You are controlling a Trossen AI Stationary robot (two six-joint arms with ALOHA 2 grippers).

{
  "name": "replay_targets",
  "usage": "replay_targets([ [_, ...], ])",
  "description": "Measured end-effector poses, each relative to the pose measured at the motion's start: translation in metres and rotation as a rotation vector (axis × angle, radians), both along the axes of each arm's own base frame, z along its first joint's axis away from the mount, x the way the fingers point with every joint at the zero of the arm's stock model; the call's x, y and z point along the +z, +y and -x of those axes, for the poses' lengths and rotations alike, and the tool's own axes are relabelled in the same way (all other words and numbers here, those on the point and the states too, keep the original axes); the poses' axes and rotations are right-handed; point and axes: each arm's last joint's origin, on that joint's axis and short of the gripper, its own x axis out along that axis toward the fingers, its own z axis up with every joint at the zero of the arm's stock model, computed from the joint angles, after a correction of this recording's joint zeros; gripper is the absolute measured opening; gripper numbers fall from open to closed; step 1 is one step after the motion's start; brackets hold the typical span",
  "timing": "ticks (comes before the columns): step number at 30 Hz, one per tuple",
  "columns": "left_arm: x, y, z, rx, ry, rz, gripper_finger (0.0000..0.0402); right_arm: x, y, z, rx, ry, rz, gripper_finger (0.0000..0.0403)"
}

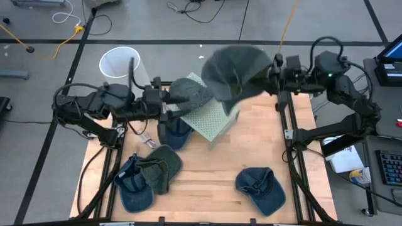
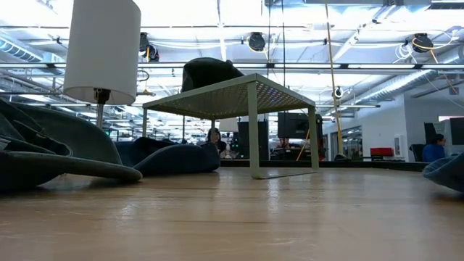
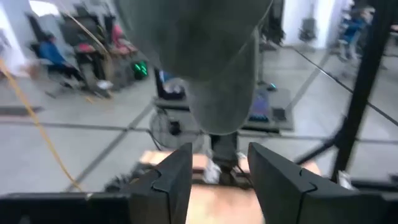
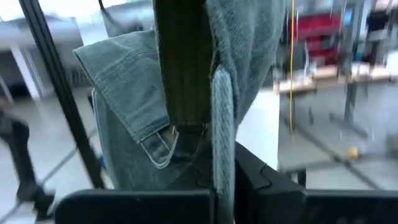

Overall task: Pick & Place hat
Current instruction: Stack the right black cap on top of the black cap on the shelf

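So the right gripper (image 1: 271, 76) is carrying a grey-green hat (image 1: 233, 71) in the air, hanging over the far corner of the white perforated rack (image 1: 213, 119) that's sitting mid-table. Looks to me like the transport step: the hat is lifted and heading for the left gripper, not set down yet.

In the right wrist view the fingers are pinched tight on the hat's fabric, right around the adjuster strap (image 4: 163, 146) at the back, and the cap is draping down past them. Jaws nearly closed, with just cloth between them.

There's already another grey-green cap (image 1: 190, 91) sitting on the rack's far-left side, and the left gripper (image 1: 164, 98) is high above it. In the left wrist view its fingers (image 3: 168, 180) are standing apart with nothing between them, so I'd say it's open and not holding anything.

Next move, I'm guessing: bring the carried hat through the air to the left gripper, which then closes on it. The tricky bit is that the hat is floppy and held high above the rack, so it could slide off if dropped where it is.

More hats are lying on the table nearer than the rack: a blue one (image 1: 261, 188) to its near right, and a green (image 1: 160, 168) and blue (image 1: 134, 186) pile to its near left.
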Motion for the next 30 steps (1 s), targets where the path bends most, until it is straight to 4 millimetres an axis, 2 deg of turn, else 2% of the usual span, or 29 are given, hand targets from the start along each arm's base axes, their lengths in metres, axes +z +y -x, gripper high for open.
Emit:
replay_targets([
  [7,0.014,0.003,0.001,0.097,-0.12,-0.094,0.0215,0.019,-0.007,-0.024,-0.077,-0.25,0.022,0.0005],
  [17,0.02,0.006,0.001,0.229,-0.149,-0.195,0.0279,0.016,-0.015,-0.074,-0.083,-0.396,0.037,0.0005],
  [25,0.018,0.01,-0.006,0.281,-0.138,-0.218,0.0272,0.007,-0.011,-0.115,-0.022,-0.531,-0.017,0.0005],
  [30,0.016,0.011,-0.01,0.295,-0.13,-0.22,0.0258,0.0,-0.007,-0.133,0.024,-0.591,-0.079,0.0005],
])
